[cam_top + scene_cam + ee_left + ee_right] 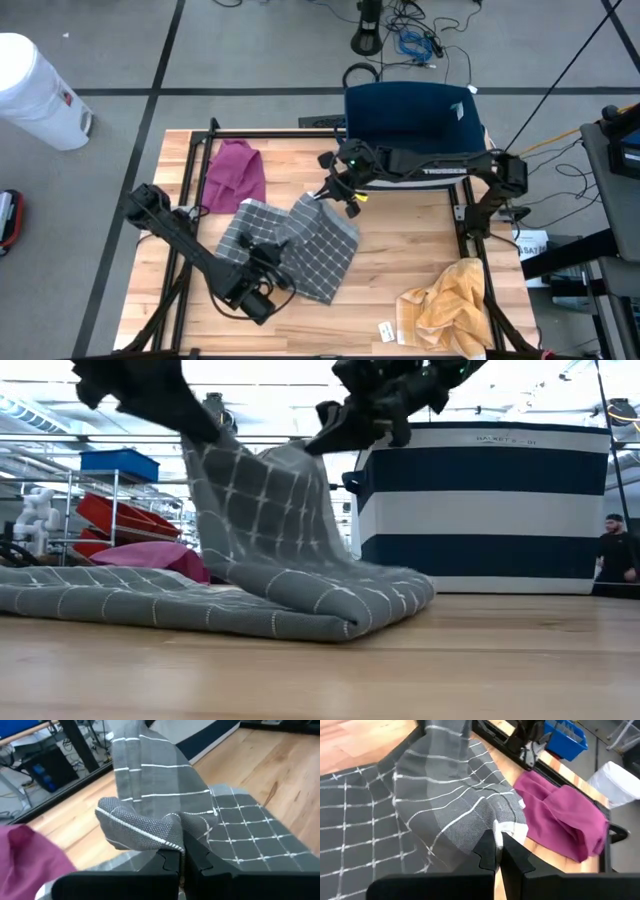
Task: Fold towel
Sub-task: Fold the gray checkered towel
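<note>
A grey towel with a white check (300, 245) lies partly on the wooden table, its near part doubled into a rounded fold (350, 610). Its upper part is raised like a tent between my two grippers. My left gripper (266, 255) is shut on the towel at the lifted part's left end (195, 445). My right gripper (323, 192) is shut on the towel's other raised corner (310, 448), closer to the far side. My left gripper pinches a bunched, hemmed edge of the towel (165, 840) between its two fingers; how many layers I cannot tell. The fingers slant downward. The cloth hangs slack from them down to the table. My right gripper pinches a hemmed corner of the towel (506, 827) between its two fingers, slanting down from the table's right side. The corner is lifted clear, and the cloth (435, 805) drapes from it down to the part lying on the table.
A purple cloth (235, 172) lies at the far left of the table, a yellow cloth (450, 305) at the near right. A blue-and-white striped basket (490, 510) stands at the far edge. A white bin (40, 90) stands on the floor. A person (612, 555) sits beyond the table.
</note>
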You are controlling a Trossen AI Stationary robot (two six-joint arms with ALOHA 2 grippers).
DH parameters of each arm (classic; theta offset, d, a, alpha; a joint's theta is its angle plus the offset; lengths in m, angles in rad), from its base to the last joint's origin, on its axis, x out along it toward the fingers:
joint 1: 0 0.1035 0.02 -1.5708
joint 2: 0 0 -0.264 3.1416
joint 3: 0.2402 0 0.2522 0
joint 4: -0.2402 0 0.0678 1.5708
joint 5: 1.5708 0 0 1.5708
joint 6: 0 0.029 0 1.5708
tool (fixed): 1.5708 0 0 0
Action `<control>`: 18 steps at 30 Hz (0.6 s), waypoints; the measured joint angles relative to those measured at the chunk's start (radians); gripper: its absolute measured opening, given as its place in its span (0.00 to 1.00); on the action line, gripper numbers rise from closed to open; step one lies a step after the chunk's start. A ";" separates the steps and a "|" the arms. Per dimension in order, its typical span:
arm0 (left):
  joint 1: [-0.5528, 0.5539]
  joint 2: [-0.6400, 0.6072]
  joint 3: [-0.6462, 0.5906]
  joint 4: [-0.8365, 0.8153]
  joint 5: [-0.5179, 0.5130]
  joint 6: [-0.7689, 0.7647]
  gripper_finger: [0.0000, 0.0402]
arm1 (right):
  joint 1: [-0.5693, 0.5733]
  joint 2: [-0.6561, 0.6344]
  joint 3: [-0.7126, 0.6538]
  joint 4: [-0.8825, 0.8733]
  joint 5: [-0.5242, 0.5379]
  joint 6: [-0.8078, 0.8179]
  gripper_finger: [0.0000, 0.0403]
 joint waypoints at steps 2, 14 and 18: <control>-0.008 0.000 -0.002 -0.052 0.014 -0.053 0.00 | -0.001 0.026 0.000 0.034 -0.009 -0.003 0.00; -0.060 0.000 -0.003 -0.348 0.222 -0.378 0.00 | -0.005 0.173 0.000 0.290 -0.083 0.033 0.00; -0.080 0.000 -0.003 -0.414 0.296 -0.463 0.00 | -0.005 0.205 0.000 0.371 -0.086 0.057 0.00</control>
